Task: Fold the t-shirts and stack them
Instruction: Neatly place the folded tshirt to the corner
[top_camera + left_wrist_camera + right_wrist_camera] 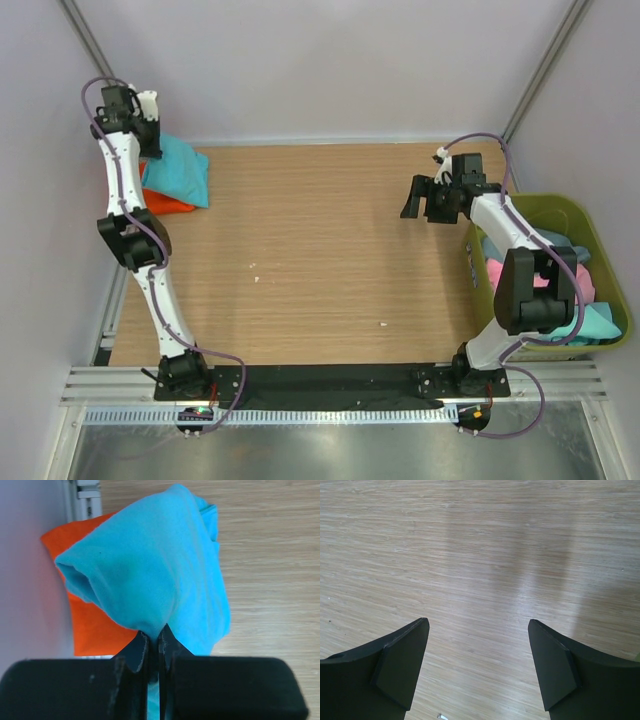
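A folded turquoise-blue t-shirt (180, 170) lies on a bright orange t-shirt (165, 203) at the table's far left corner. In the left wrist view my left gripper (153, 632) is shut on a pinch of the turquoise-blue t-shirt (155, 565), with the orange t-shirt (95, 625) underneath. From the top, the left gripper (150, 145) is over the stack's back edge. My right gripper (425, 203) is open and empty above bare wood at the right; its fingertips (415, 635) frame only table. Pink, grey-blue and teal t-shirts (585, 300) sit crumpled in the bin.
An olive-green plastic bin (590, 215) stands off the table's right edge, beside the right arm. White walls close the back and sides. A black strip and metal rail run along the near edge (320, 385).
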